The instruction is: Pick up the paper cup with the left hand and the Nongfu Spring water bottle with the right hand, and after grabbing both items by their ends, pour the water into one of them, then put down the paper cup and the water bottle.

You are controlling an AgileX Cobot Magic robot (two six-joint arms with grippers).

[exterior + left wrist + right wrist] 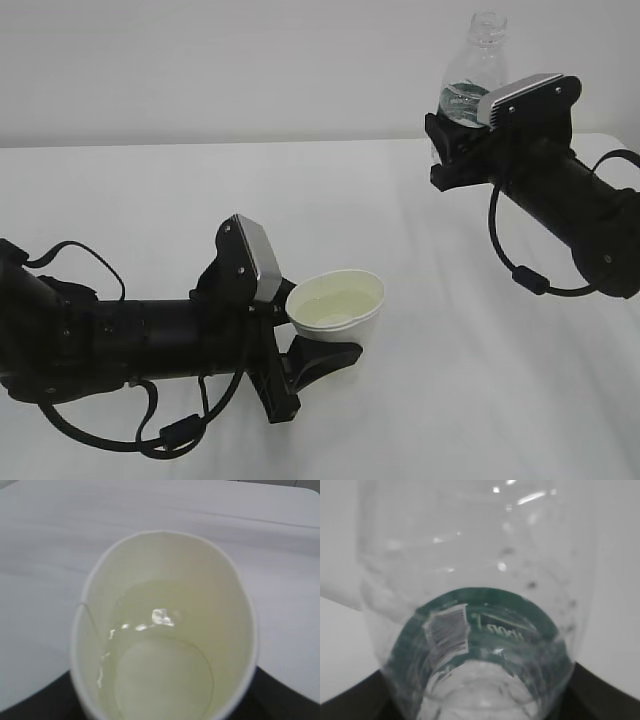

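Behind the bottle (pixel 470 605), right hand fingers hidden.

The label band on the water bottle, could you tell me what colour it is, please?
Dark green with white markings; the label band on the water bottle shows best in the right wrist view.

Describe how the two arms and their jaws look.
Both arms are black and tubular. The left arm has a grey wrist plate, looping black cables and curved black jaws. The right arm matches: grey plate and one looping cable.
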